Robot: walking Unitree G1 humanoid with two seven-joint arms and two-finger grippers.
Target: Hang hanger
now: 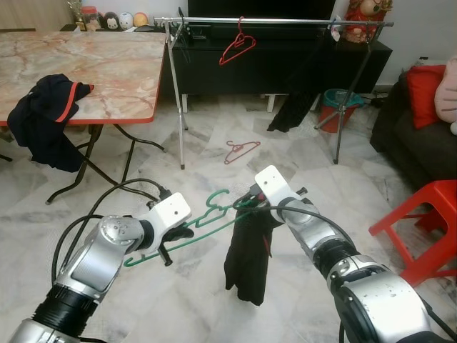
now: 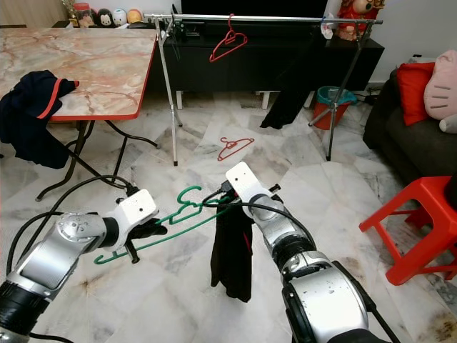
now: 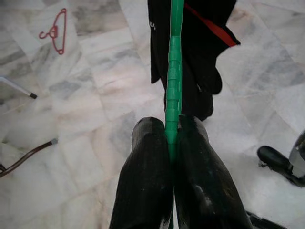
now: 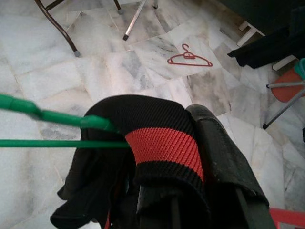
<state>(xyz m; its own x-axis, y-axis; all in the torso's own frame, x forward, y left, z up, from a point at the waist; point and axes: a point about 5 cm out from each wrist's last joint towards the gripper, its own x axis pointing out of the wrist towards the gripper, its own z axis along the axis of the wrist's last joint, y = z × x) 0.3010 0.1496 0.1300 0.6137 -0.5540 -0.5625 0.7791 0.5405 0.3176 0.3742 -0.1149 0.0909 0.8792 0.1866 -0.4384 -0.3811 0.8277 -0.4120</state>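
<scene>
A green plastic hanger point(image 1: 200, 225) is held level above the marble floor, its hook point(image 1: 216, 196) pointing up. My left gripper point(image 1: 178, 236) is shut on its upper bar; in the left wrist view both fingers point(image 3: 147, 191) pinch the green bar point(image 3: 174, 71). A black garment with a red stripe point(image 1: 250, 254) drapes over the hanger's right end. My right gripper point(image 1: 258, 209) is shut on that garment's collar point(image 4: 162, 143). The clothes rail point(image 1: 285, 21) stands at the back with a red hanger point(image 1: 237, 46) on it.
Another red hanger point(image 1: 241, 150) lies on the floor before the rack. A marble-top folding table point(image 1: 121, 78) with a dark garment point(image 1: 46, 118) over its edge is at left. A red stool point(image 1: 421, 229) and dark sofa point(image 1: 418, 136) are at right.
</scene>
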